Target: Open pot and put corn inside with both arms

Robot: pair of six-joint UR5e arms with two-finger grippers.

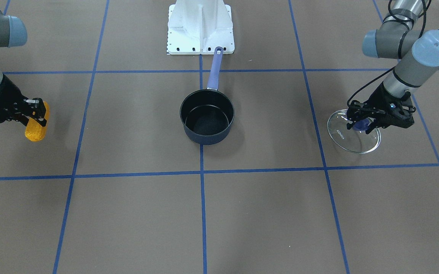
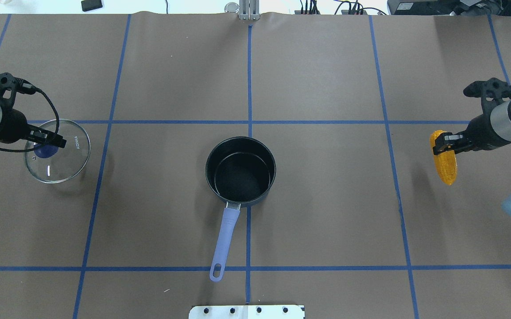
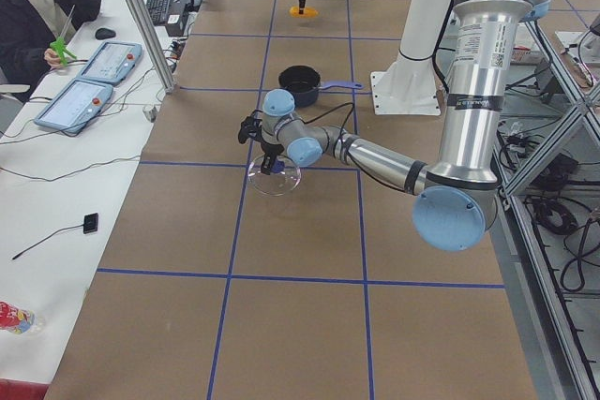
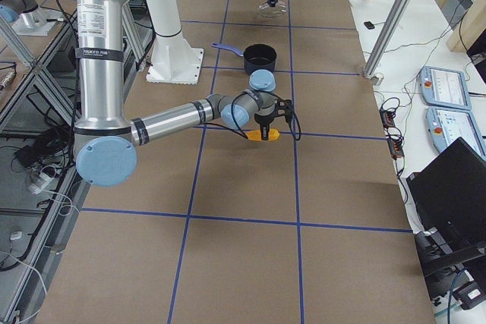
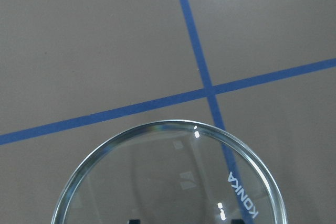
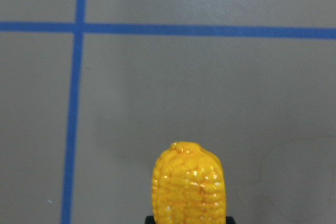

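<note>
**Pot uncovered, lid and corn held out to either side**

Pot [image 2: 241, 172] stands upright with its black inside showing, and its lavender handle [image 2: 224, 241] points back toward the robot's white base [image 1: 200, 36]. Well off to the pot's left, the left gripper [image 2: 47, 141] is closed on the blue knob [image 2: 43, 151] of the glass lid [image 2: 67, 164], which hangs slightly tilted. Well off to the pot's right, the right gripper [image 2: 443, 141] is clamped across one end of the corn [image 2: 446, 166]. Neither touches the brown table [image 2: 326, 212].

Glass lid [image 5: 168, 182] w/ KONKA mark, partly over blue tape line [image 5: 191, 30].
</note>
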